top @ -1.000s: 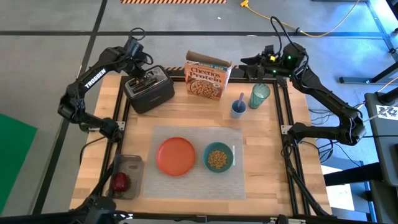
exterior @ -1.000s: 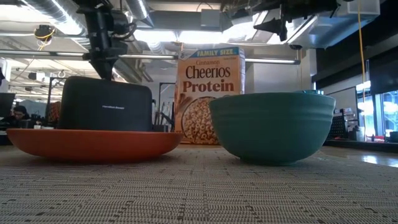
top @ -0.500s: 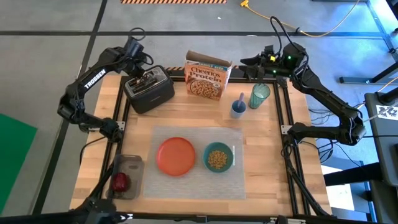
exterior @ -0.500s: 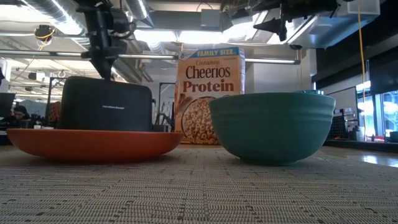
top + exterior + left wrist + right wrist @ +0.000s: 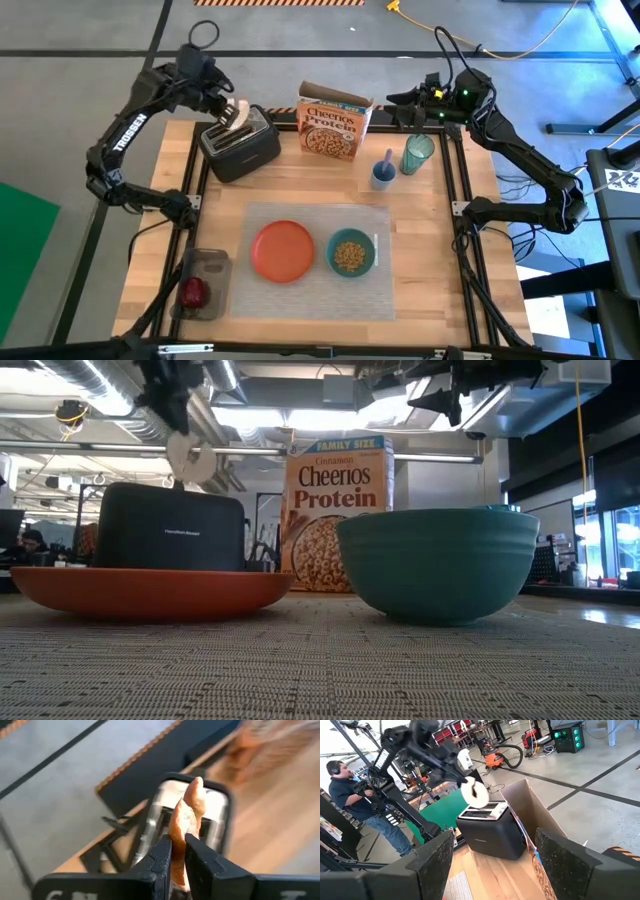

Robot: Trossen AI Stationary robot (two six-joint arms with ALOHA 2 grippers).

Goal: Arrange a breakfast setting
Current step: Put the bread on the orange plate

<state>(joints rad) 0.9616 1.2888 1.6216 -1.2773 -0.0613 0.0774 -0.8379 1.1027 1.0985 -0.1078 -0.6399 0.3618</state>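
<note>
Cereal box [image 5: 337, 512] at 12 o'clock reads "FAMILY SIZE", "Cinnamon Cheerios Protein"; left arm [image 5: 127, 128] at 10 o'clock bears "TROSSEN"; toaster [image 5: 170, 526] lettering unreadable

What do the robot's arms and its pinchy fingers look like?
Both arms are dark, nearly black, built of jointed tube segments. The left arm has white TROSSEN lettering along it. The right arm shows small green lights near its wrist. Each ends in two flat dark fingers; the right gripper has speckled, rough-looking pads.
</note>
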